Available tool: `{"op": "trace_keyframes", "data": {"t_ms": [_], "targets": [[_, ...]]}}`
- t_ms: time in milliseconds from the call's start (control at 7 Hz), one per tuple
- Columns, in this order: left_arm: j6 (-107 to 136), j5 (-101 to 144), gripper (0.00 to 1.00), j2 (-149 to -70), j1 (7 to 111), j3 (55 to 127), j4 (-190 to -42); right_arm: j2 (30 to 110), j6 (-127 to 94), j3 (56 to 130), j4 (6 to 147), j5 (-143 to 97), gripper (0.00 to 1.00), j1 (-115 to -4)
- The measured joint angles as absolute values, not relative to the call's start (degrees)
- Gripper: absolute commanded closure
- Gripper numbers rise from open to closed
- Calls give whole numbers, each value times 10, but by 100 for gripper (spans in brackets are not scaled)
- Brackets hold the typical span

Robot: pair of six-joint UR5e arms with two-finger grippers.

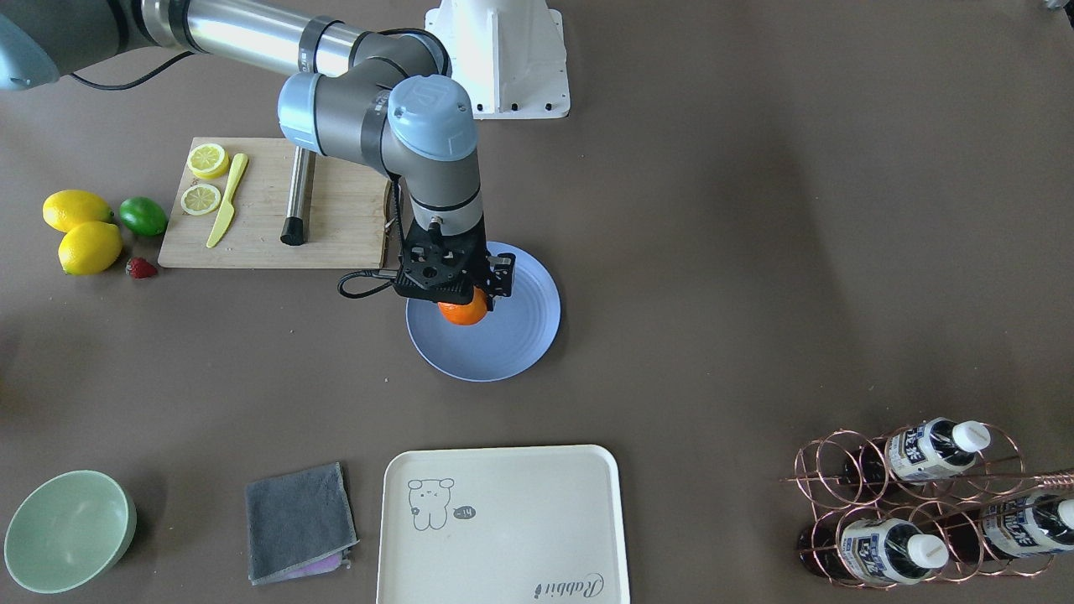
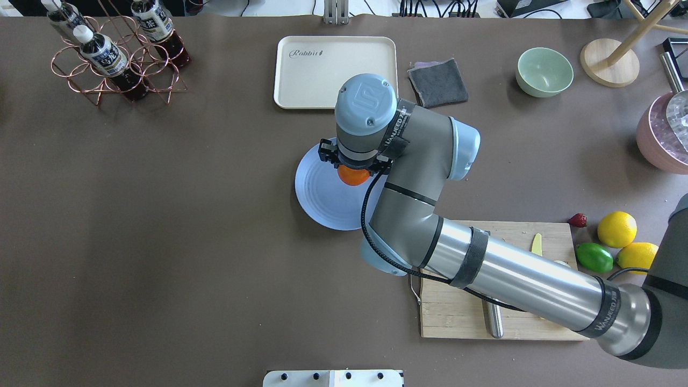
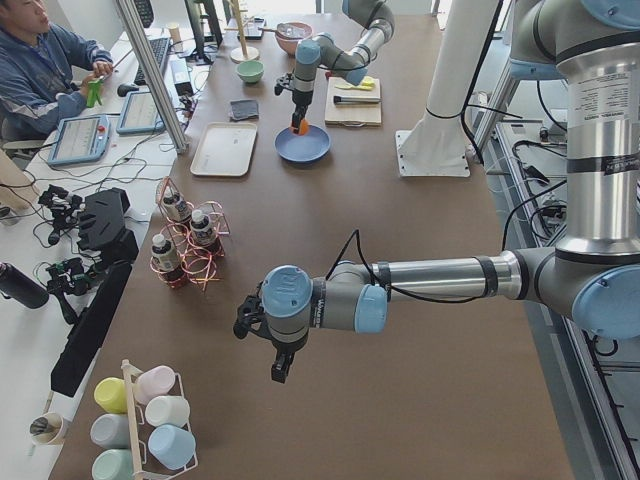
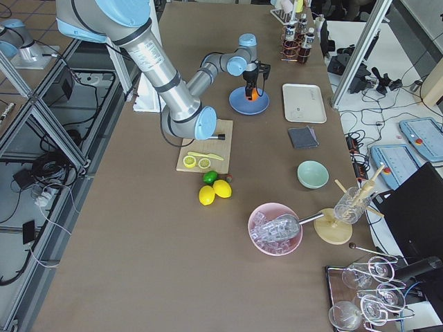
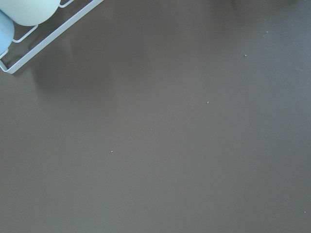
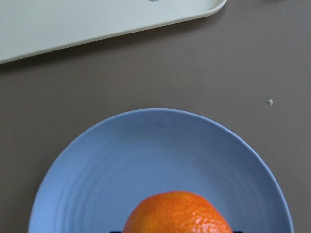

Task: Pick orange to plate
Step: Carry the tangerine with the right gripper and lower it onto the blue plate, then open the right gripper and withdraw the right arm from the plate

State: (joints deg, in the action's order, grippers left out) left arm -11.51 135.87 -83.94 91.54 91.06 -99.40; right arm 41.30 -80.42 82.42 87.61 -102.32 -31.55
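Right gripper (image 1: 460, 295) pinches small round bright-orange fruit (image 1: 463, 314) over the round matte blue-lavender plate (image 1: 516, 335), slightly toward 9 o'clock of the plate's centre in the front-facing view. Left gripper (image 3: 279, 370) hangs above bare table; can't tell its jaw state.

Brown table (image 1: 755, 252), plate (image 1: 522, 337), tray (image 1: 520, 503), grey cloth (image 1: 298, 520), green bowl (image 1: 67, 528), wooden board (image 1: 344, 218), lemons (image 1: 88, 247), lime (image 1: 143, 216), perhaps a strawberry (image 1: 141, 268)

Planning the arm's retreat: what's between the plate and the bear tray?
Only bare brown table between the plate and the tray; the right wrist view shows it.
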Motion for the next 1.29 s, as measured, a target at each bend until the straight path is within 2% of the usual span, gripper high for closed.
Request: {"op": "trace_keyframes", "data": {"t_ms": [429, 571, 714, 1286], "targets": [[-115, 1360, 1, -839, 915, 909, -994, 395, -808, 760, 846, -995, 100, -294], [-115, 1361, 1, -839, 915, 909, -994, 394, -808, 752, 840, -993, 96, -292], [-115, 1361, 1, -839, 915, 909, -994, 392, -808, 752, 837, -994, 1, -291], [-115, 1361, 1, -839, 911, 909, -994, 390, -768, 768, 836, -1007, 0, -322]]}}
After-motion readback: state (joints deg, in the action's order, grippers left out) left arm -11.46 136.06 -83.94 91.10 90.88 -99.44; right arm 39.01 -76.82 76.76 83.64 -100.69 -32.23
